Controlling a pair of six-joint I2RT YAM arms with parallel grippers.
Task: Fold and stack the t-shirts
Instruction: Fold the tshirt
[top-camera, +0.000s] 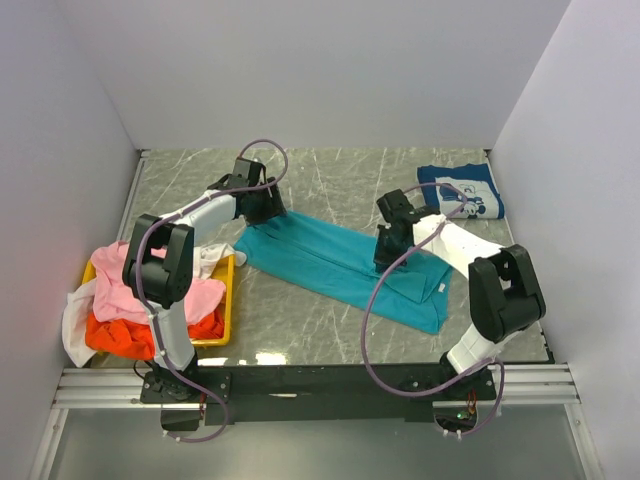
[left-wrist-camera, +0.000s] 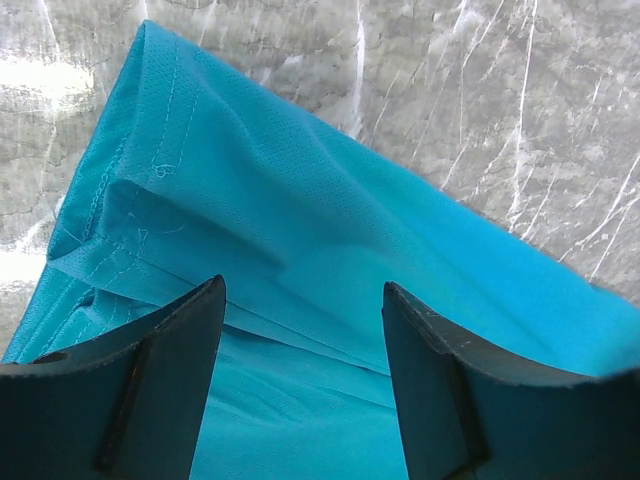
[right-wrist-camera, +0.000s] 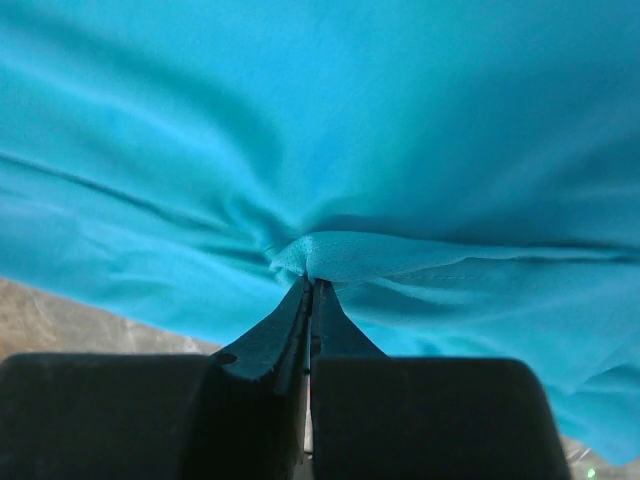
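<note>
teal shirt: a plain teal cloth t-shirt (top-camera: 340, 262) lies part-folded in a long band on the grey marbled table top (top-camera: 330, 175), running from far left to near right between the two arms.
left gripper: the left gripper (left-wrist-camera: 303, 300) hangs over the band's far left end. its black fingers (left-wrist-camera: 170, 370) are spread wide to either side of a stitched fold, with no cloth pinched between them.
right gripper: the right gripper (right-wrist-camera: 311, 285) sits on the band's right part, jaws pressed together on a small tuck of the teal cloth.
navy shirt: a navy cloth t-shirt with white cartoon print (top-camera: 462, 190) lies folded at the far right corner, well apart from the teal one.
tray: a yellow plastic tray (top-camera: 229, 300) at the near left holds a heap of a pink t-shirt (top-camera: 110, 285), an orange t-shirt (top-camera: 115, 335) and a white t-shirt (top-camera: 72, 325), spilling over its rim.
</note>
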